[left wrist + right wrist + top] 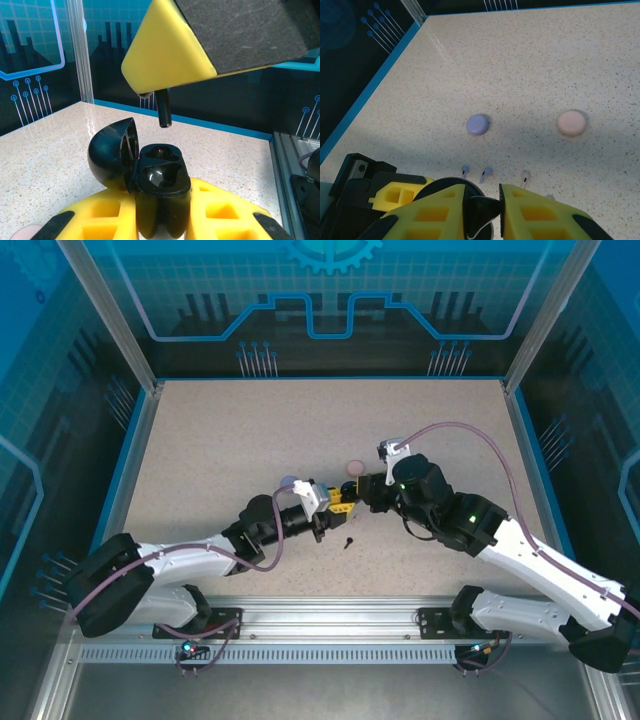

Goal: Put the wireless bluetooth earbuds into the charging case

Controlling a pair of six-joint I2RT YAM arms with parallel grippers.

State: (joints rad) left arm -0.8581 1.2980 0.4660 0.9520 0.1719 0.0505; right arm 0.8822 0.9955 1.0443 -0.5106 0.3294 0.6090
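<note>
At bottom centre of the left wrist view, the left gripper (161, 222) is clamped on the open black charging case (161, 185). The case stands upright, its lid (112, 152) swung back to the left and both sockets bare. Just above the case and clear of it, a black earbud (163, 107) hangs pinched in the right gripper (482, 212), its long axis vertical in the frame and its stem pointing down at the sockets. The right wrist view adds what lies beyond: lilac earbuds (464, 170) and a pink earbud (525, 175) on the table (530, 60), then the lilac case (477, 124) and pink case (571, 122) higher up. The top view shows a second black earbud (349, 541) loose just below the grippers.
</note>
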